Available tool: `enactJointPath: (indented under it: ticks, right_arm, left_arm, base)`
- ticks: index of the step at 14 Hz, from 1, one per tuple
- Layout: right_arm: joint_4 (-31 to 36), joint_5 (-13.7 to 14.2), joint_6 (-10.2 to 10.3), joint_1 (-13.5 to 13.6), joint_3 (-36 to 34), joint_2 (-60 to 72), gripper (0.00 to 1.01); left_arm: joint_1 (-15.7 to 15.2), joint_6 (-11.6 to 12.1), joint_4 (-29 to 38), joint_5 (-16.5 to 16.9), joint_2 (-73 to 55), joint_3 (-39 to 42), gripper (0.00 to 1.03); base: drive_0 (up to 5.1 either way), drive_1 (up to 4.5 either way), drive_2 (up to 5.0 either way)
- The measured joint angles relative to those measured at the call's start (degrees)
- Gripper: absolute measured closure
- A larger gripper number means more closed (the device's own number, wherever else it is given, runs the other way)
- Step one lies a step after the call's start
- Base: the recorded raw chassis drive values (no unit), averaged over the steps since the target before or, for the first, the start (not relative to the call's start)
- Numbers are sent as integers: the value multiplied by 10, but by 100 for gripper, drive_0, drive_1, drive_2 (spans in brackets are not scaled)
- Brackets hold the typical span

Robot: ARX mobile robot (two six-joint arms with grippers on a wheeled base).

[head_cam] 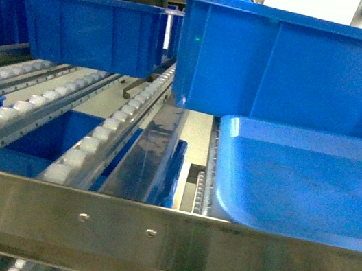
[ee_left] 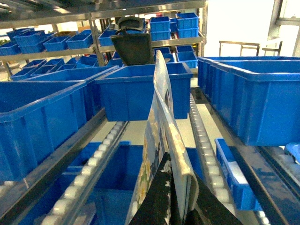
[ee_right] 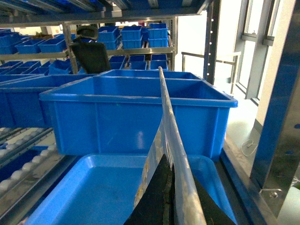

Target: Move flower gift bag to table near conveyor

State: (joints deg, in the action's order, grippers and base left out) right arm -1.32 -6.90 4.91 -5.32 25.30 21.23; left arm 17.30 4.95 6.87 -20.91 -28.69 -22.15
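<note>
Evidently I'm in the carry step; both wrist views show a flat printed panel, which I take for the flower gift bag (ee_left: 161, 136), pinched edge-on between the dark fingers of the left gripper (ee_left: 176, 206) and right gripper (ee_right: 173, 201), above the conveyor (head_cam: 83, 136) and blue tray (ee_right: 98, 187); no table shows, so next I'd back away and find it.
</note>
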Motion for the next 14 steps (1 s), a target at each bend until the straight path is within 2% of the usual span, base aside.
enactJointPath:
  ticks: [14]
  right_arm:
    - [1, 0, 0, 0, 0, 0, 99]
  left_arm:
    - [0, 0, 0, 0, 1, 0, 101]
  base:
    - [-479, 105, 363]
